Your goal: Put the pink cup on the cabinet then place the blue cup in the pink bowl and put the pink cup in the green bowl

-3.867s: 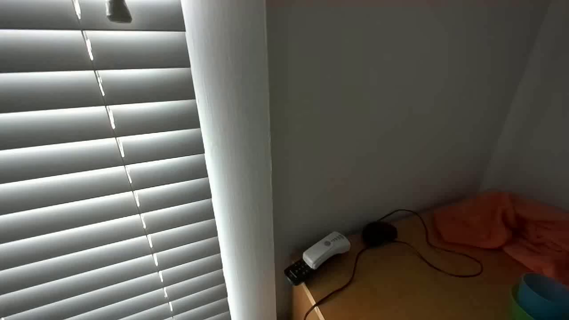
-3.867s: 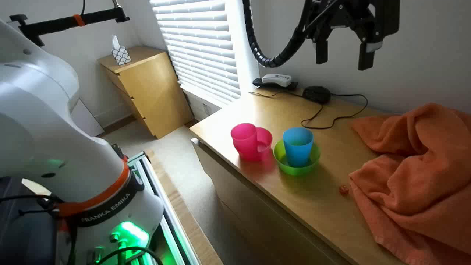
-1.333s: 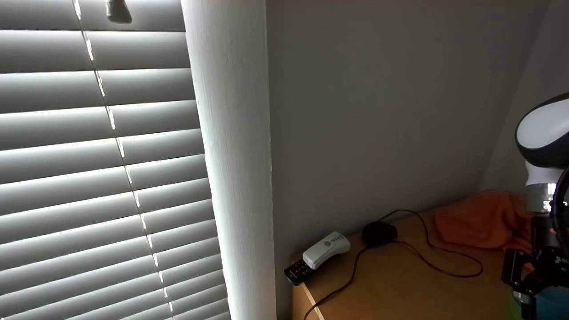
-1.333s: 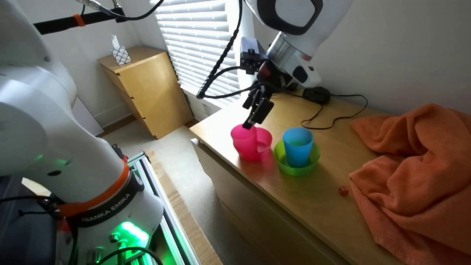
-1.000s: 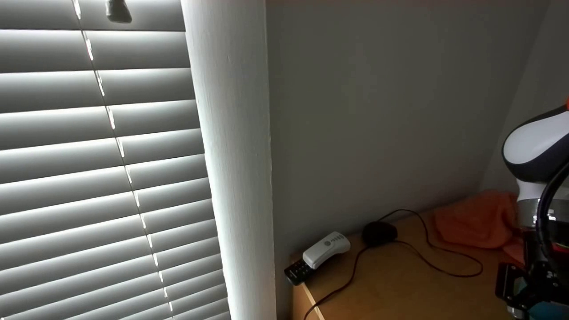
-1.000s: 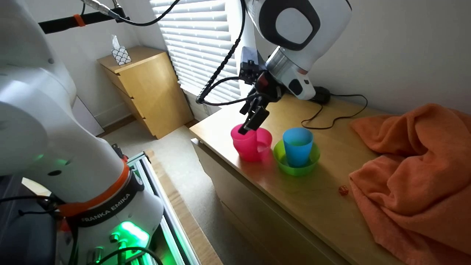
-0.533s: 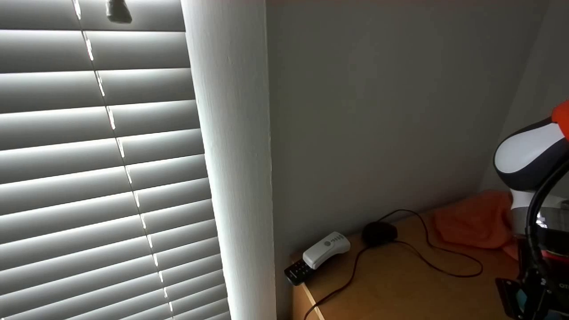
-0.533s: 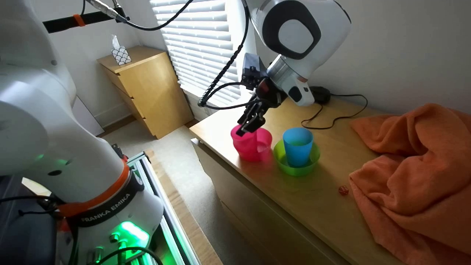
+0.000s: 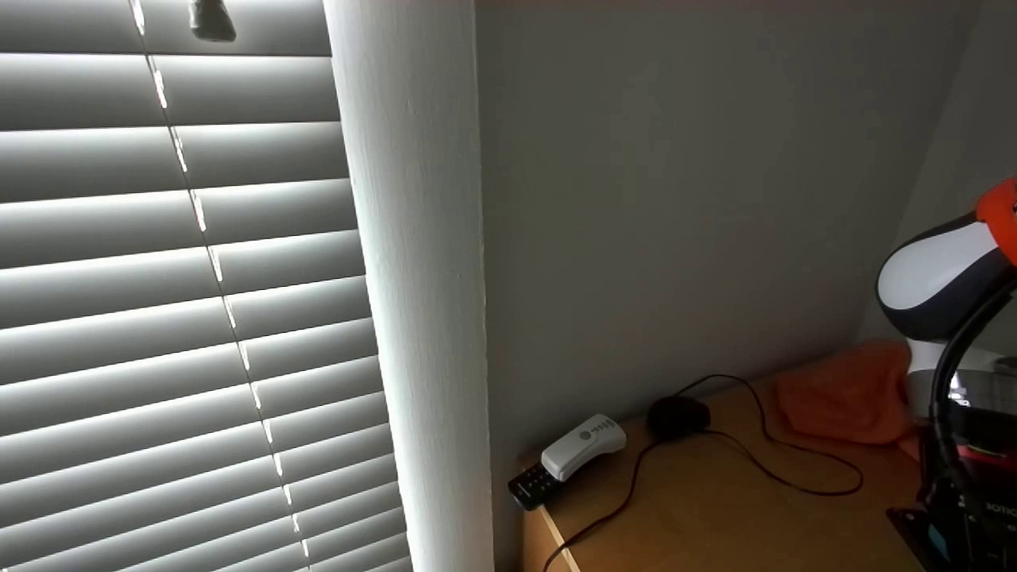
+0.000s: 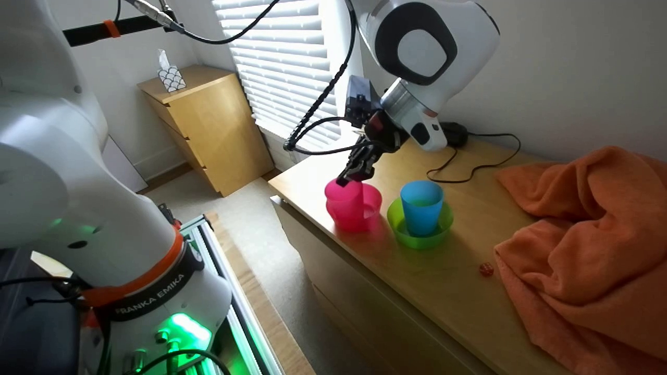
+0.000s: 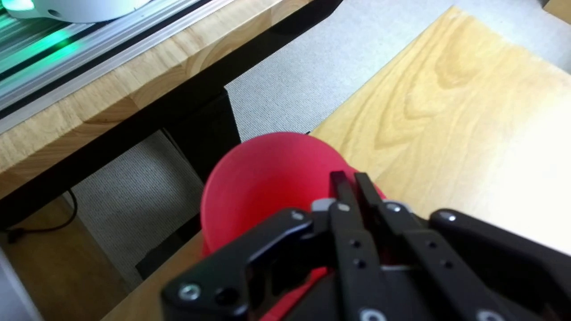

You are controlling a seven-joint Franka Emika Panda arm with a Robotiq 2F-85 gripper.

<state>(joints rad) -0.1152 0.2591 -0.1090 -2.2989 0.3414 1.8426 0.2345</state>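
The pink bowl [image 10: 373,194] stands on the bench [image 10: 443,284] close to the edge facing the robot base [image 10: 156,299], not far from that edge's corner by the blinds [image 10: 284,73]. In it is the pink cup [image 10: 345,209], and the pincer [image 11: 350,177] is clenched on one side of the cup's rim; whether the cup's base touches the bowl's floor I cannot tell. Just beside, farther along the same edge, the green bowl [image 10: 417,242] holds the blue cup [image 10: 421,214], upright, its mouth well above the bowl's rim.

The pink cup is plain and thin-sided, with a round mouth. Its outside is hot pink in an exterior view, and in the wrist view its inside deepens to a strong red lower down. The blue cup is light blue and narrows a little toward its base; the green bowl is bright and low.

An orange towel [image 10: 599,250] lies heaped toward the end of the bench away from the blinds, with a small red cube [image 10: 486,269] near it. At the corner between wall [image 9: 683,199] and blinds, a white remote [image 9: 584,446] lies on a black remote [image 9: 532,486].
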